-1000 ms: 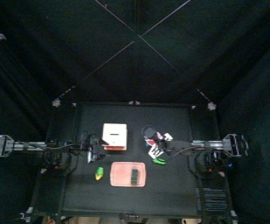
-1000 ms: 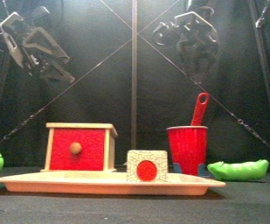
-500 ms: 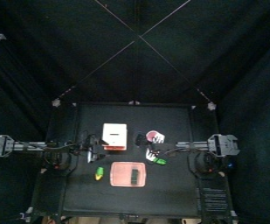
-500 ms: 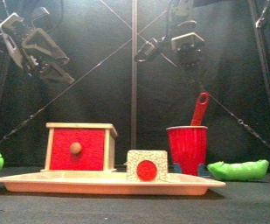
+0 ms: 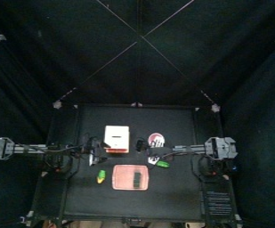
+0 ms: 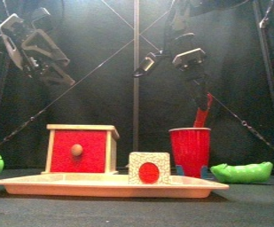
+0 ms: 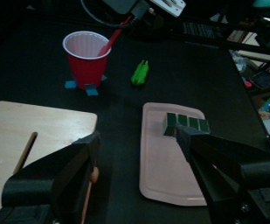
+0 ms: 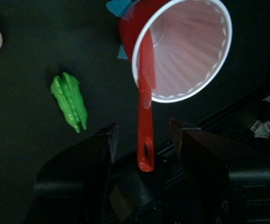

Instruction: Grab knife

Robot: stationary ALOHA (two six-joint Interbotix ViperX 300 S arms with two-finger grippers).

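Observation:
The red knife (image 6: 203,110) stands tilted in a red cup (image 6: 189,151), handle up. My right gripper (image 6: 177,60) hangs open around the handle, with a finger overlapping it in the front view. In the right wrist view the knife (image 8: 144,105) runs from the cup (image 8: 183,48) down to between my spread jaws, and nothing is held. From above, the cup (image 5: 158,140) sits right of the wooden box (image 5: 117,137). My left gripper (image 7: 148,188) is open and empty, raised at the left (image 6: 33,44).
A pink tray (image 7: 178,157) carries a row of dark green blocks (image 7: 186,128). A green pea pod (image 7: 140,72) lies beside the cup. In front stand a red-fronted wooden box (image 6: 82,149), a white cube with a red circle (image 6: 150,167) and green pods (image 6: 239,171).
My right arm has moved left and lower, bringing its open gripper around the knife's handle. The left arm has not moved.

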